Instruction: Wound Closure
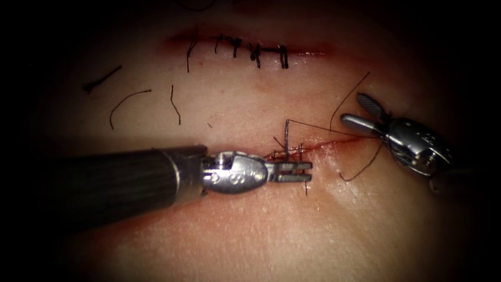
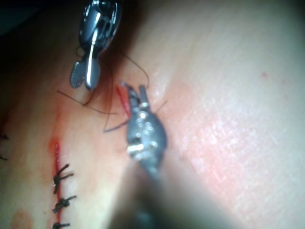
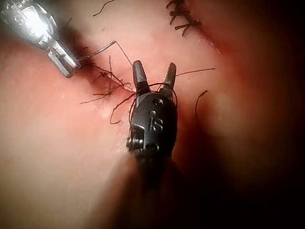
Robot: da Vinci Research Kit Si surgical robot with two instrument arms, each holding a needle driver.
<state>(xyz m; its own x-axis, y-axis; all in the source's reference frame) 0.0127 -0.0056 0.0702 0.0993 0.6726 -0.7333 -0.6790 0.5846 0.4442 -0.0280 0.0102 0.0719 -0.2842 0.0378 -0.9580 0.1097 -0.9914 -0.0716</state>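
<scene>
The jaws of the left tool (image 1: 305, 171) stood slightly parted, two prongs with a narrow gap, and I could not tell whether they pinched any thread; they lay at the lower cut (image 1: 313, 146), just below the knot of stitches (image 1: 286, 149). The jaws of the right tool (image 1: 360, 114) were spread wide, holding nothing between them, though thread (image 1: 334, 131) ran slack, with a sharp bend, from beside the left tool to the base of those jaws and looped around the tool's neck. I could not make out the needle anywhere. In the right wrist view the right tool (image 3: 153, 76) showed the same spread, with a dark strand curling across its wrist. In the left wrist view the left tool (image 2: 136, 93) sat by a line of red fluid (image 2: 122, 99) along the cut.

To the right of the cut, a loose thread tail (image 1: 362, 166) curved on the tissue (image 1: 271, 230) beneath the right tool. Farther up the tissue lay a second, already stitched cut (image 1: 250, 51), well apart from both tools. Cut ends of thread (image 1: 128, 104) lay scattered on the left between the two cuts. Below the left tool the tissue was bare and open.

A stamped mark on the left tool's wrist was too small to read, as was the one on the right tool. The picture's edges fell into darkness, hiding the tissue's borders.
</scene>
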